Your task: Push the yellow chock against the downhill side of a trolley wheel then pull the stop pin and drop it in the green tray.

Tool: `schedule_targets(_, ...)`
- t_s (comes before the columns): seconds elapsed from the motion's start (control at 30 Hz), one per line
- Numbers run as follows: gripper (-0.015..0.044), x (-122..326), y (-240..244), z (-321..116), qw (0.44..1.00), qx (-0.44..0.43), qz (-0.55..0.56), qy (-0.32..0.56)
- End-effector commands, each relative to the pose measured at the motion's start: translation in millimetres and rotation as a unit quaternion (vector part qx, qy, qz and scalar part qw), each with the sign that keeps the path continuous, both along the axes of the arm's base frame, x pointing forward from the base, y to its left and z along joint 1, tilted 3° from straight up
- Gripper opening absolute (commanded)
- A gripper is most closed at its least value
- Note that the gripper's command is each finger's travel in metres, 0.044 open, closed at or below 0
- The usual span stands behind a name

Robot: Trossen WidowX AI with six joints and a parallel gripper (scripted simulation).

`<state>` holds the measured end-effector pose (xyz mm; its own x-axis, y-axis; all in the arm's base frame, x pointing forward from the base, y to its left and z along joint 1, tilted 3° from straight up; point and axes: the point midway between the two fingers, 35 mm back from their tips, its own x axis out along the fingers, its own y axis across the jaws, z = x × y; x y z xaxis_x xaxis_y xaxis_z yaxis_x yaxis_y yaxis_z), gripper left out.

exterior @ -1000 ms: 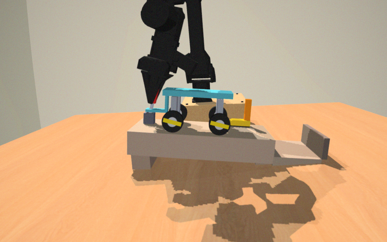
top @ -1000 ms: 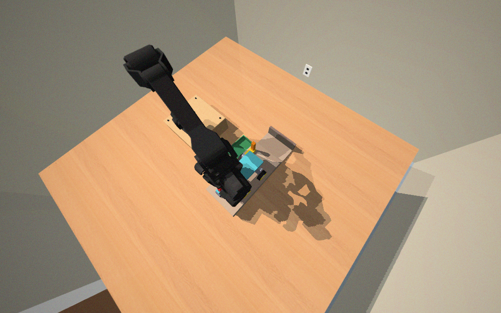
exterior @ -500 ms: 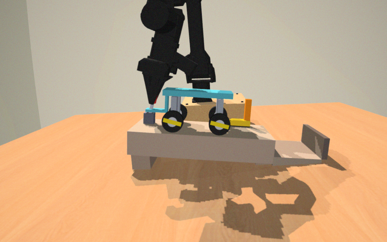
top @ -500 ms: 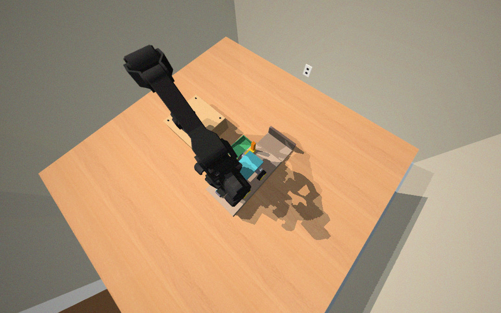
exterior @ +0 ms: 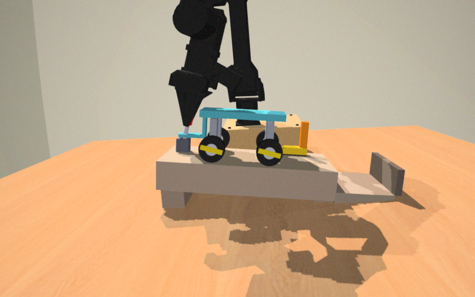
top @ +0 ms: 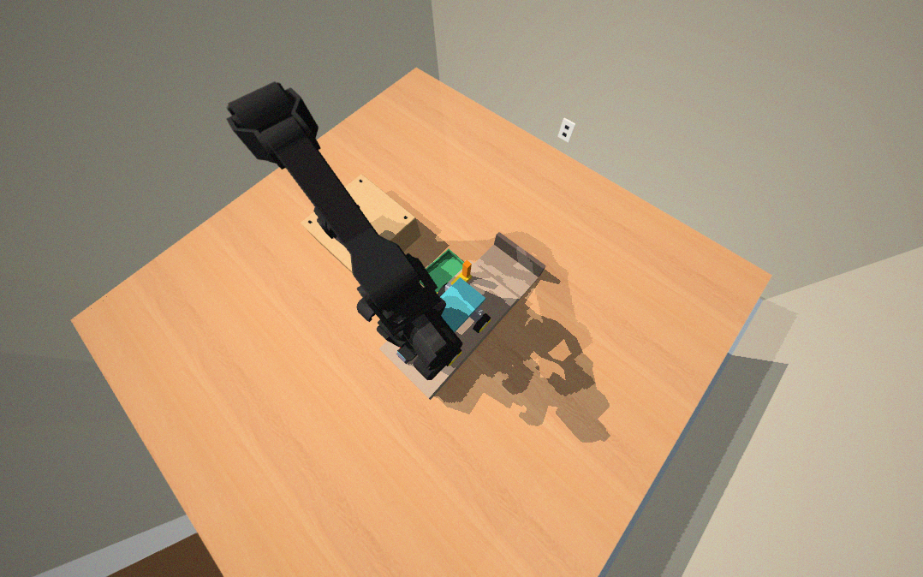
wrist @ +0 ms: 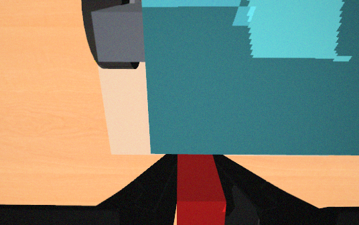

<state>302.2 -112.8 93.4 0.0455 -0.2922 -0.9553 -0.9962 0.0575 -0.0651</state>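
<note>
Exterior view shows the fingers clamped on the pin's red head at the trolley's left end, its shank slanting slightly rightward up from the dark block, so the coming pull should follow that tilted long axis, not plain vertical.

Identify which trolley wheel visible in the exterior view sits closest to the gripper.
The near-side uphill wheel, left in the exterior view, looks closest to the gripper; the wheel behind it sits farther back, and the downhill pair stands toward the chock.
</note>
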Motion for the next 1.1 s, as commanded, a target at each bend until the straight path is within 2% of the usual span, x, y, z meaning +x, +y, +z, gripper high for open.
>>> schedule_targets(0.0,0.0,0,1,6,1.0,0.0,0.002,-0.003)
schedule_targets(1.07,0.0,-1,4,20,1.0,0.0,0.002,-0.003)
